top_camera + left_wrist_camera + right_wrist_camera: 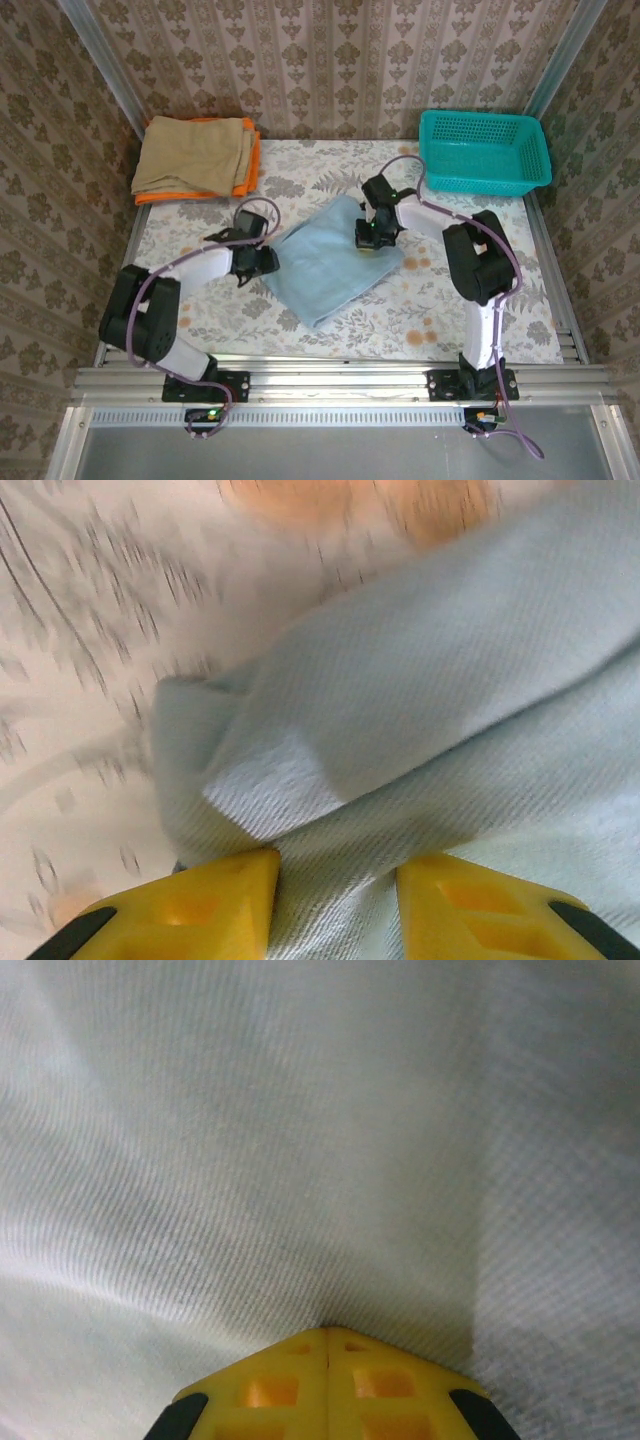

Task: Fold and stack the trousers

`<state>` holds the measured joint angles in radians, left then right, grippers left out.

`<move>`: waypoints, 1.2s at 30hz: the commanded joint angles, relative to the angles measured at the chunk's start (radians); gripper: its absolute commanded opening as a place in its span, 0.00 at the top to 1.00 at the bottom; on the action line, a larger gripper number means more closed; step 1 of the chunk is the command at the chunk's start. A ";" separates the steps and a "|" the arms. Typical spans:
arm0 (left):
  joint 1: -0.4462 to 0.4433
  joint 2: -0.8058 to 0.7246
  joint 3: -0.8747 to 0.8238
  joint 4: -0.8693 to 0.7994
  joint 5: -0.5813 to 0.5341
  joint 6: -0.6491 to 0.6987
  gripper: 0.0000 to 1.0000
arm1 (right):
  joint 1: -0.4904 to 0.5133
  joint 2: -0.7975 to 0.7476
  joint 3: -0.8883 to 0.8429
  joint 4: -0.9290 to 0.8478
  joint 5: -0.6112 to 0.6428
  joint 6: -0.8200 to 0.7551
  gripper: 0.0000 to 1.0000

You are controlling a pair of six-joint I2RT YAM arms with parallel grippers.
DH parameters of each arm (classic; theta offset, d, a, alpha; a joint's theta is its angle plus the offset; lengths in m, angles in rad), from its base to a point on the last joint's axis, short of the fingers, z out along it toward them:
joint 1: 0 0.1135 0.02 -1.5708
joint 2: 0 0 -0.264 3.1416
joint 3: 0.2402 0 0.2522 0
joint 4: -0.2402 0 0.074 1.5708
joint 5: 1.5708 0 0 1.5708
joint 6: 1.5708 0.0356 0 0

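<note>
The trousers [335, 262] are pale light-blue soft cloth, folded into a compact, roughly four-sided bundle of several layers. The bundle lies flat near the middle of the surface [450, 300], turned at a slant, with one corner pointing to the far side and one to the near edge. At its left edge the layers double over in a loose fold. The weave is a fine diagonal rib.

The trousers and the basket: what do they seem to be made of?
The trousers look like woven cloth, probably cotton twill, matte pale blue: the wrist views show fine diagonal ribs and soft folds. The basket is likely moulded plastic, teal: its walls are an even open lattice.
</note>
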<state>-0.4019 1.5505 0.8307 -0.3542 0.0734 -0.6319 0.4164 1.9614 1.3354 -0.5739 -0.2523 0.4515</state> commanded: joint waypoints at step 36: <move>0.670 0.174 -0.051 1.260 0.424 -0.489 0.00 | 0.029 -0.256 -0.140 0.104 -0.096 0.084 0.70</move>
<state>0.2562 1.6360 0.7494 0.5827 0.4126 -0.9653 0.4511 1.7012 1.2114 -0.4927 -0.3286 0.5560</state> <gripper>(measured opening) 0.997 0.293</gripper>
